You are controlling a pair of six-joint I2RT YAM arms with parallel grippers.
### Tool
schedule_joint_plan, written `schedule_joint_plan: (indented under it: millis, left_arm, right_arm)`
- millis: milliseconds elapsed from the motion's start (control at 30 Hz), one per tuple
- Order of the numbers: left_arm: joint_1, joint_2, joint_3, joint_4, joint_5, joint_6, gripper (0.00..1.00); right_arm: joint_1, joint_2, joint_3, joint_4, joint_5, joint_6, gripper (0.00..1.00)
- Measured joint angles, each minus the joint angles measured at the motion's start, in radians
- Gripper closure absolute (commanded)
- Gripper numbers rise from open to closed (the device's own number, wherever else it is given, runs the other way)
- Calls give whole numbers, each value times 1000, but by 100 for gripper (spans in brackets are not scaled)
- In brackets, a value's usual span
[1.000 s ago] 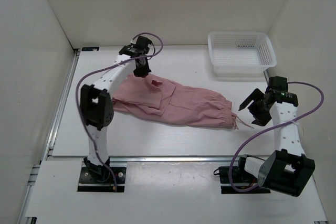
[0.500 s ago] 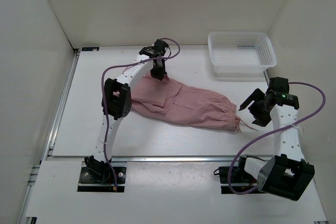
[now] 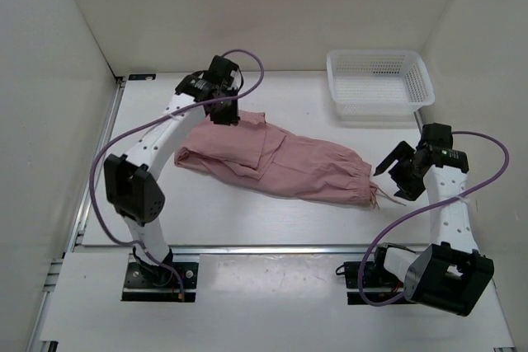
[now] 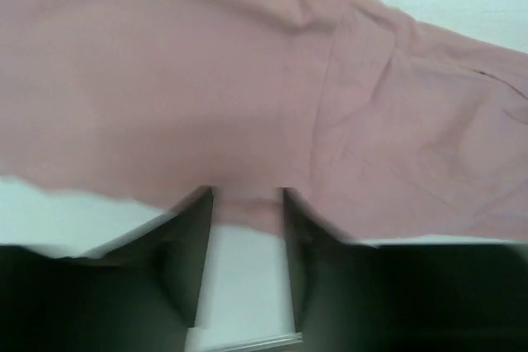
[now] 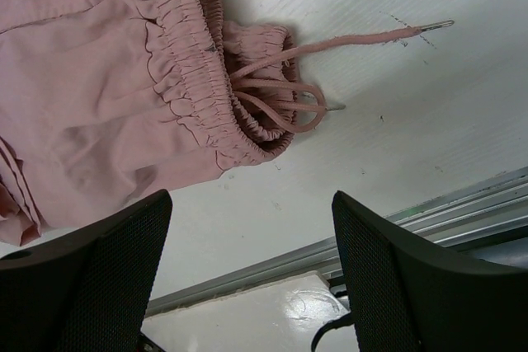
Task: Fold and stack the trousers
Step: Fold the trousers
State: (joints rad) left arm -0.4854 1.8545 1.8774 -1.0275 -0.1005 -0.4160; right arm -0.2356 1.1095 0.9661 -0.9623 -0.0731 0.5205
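Note:
The dusty-pink trousers (image 3: 289, 162) lie flat across the middle of the table, with a folded layer at their left end. My left gripper (image 3: 224, 114) is at their far left edge. In the left wrist view (image 4: 246, 195) its jaws stand a little apart, and the fabric's edge (image 4: 247, 80) reaches between the tips without being pinched. My right gripper (image 3: 394, 172) hangs wide open and empty just right of the gathered elastic end. In the right wrist view (image 5: 250, 199) that elastic end (image 5: 190, 80) and the loose drawstrings (image 5: 280, 96) lie ahead of the fingers.
A white mesh basket (image 3: 379, 80) stands at the back right. White walls close in the table on the left, back and right. A metal rail (image 5: 429, 220) runs along the near edge.
My left gripper swung right along the trousers' far edge, then back left to the folded end. The fabric there has settled flatter. The right arm has not moved.

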Motion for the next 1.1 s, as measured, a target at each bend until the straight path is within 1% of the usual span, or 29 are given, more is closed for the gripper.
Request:
schedule_joint_plan:
  millis: [33,67,100,133,167,200,233,300,367,467,567,633,700,800,833,933,967,1100]
  left_arm:
    - [-2,-44,-57,3,0,6,79]
    - [-5,-77,-111,8,-1,11,79]
    - [-9,-103,-166,18,-3,16,55]
    - [-13,-114,-206,17,-3,26,35]
    - [-19,-116,-243,18,-5,30,17]
    - [-31,-112,-274,21,-8,39,3]
    - [-46,-104,-299,24,-23,42,0]
    - [-95,-80,-314,16,-53,51,0]
    - [-156,-55,-303,18,-80,67,5]
    - [-227,0,-236,19,-95,81,5]
    - [-254,68,-163,26,-124,81,6]
    - [-257,123,-120,18,-169,76,9]
    - [-260,183,-88,1,-211,69,16]
    - [-263,254,-76,-21,-258,63,34]
    - [-265,270,-76,-31,-265,61,50]
    - [-272,288,-74,-60,-277,58,82]
    - [-273,288,-64,-75,-282,58,90]
    - [-276,270,-13,-115,-302,56,90]
  right_arm:
    - [0,-1,-4,0,-2,0,17]
    - [0,-3,-9,3,-4,0,17]
    - [0,-4,-14,6,-8,0,17]
    - [0,-5,-19,9,-9,0,17]
    - [0,-5,-26,16,-12,0,17]
    - [0,-5,-34,21,-15,0,17]
    - [0,-5,-42,27,-21,0,17]
    - [0,-5,-58,32,-32,0,17]
    - [0,-5,-68,36,-42,0,17]
    - [0,-5,-72,45,-50,0,17]
    - [0,-7,-72,47,-55,0,17]
    - [0,-12,-72,48,-58,0,17]
    - [0,-15,-72,48,-60,0,17]
    - [0,-17,-72,49,-63,0,17]
    - [0,-17,-72,49,-64,0,17]
    - [0,-17,-72,50,-65,0,17]
    - [0,-17,-72,49,-65,0,17]
    - [0,-17,-72,50,-65,0,17]
